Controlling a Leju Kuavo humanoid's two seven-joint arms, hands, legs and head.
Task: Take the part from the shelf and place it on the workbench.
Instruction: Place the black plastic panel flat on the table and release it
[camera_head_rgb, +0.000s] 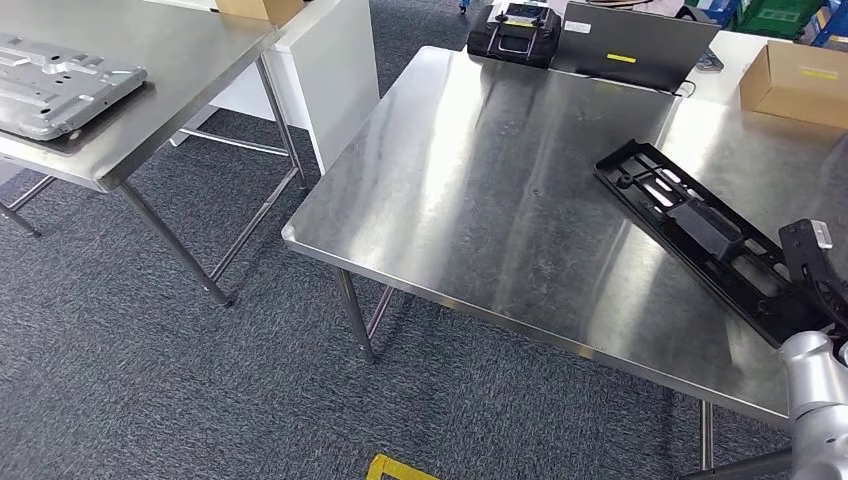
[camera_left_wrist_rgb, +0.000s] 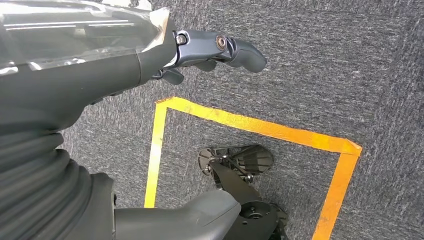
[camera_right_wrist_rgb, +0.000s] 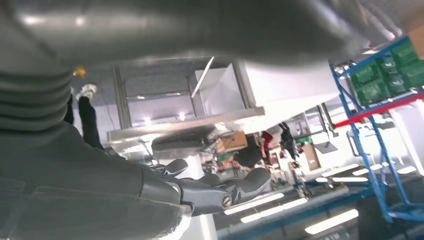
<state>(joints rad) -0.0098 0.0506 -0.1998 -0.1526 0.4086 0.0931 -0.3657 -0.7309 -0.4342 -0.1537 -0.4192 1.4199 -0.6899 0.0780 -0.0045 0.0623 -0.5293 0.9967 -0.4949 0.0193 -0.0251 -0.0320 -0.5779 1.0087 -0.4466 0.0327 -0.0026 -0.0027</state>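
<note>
A steel worktop (camera_head_rgb: 480, 200) is seen on thin metal legs over dark grey carpet (camera_head_rgb: 150, 390). A long black part (camera_head_rgb: 700, 235) is laid flat on it toward 3 o'clock. At 12 o'clock a black device (camera_head_rgb: 512, 30) and a grey panel (camera_head_rgb: 635, 45) are set; a cardboard box (camera_head_rgb: 797, 82) is placed at 2 o'clock. A second worktop (camera_head_rgb: 150, 60) at 10 o'clock is loaded with a grey metal plate (camera_head_rgb: 60, 85).
</note>
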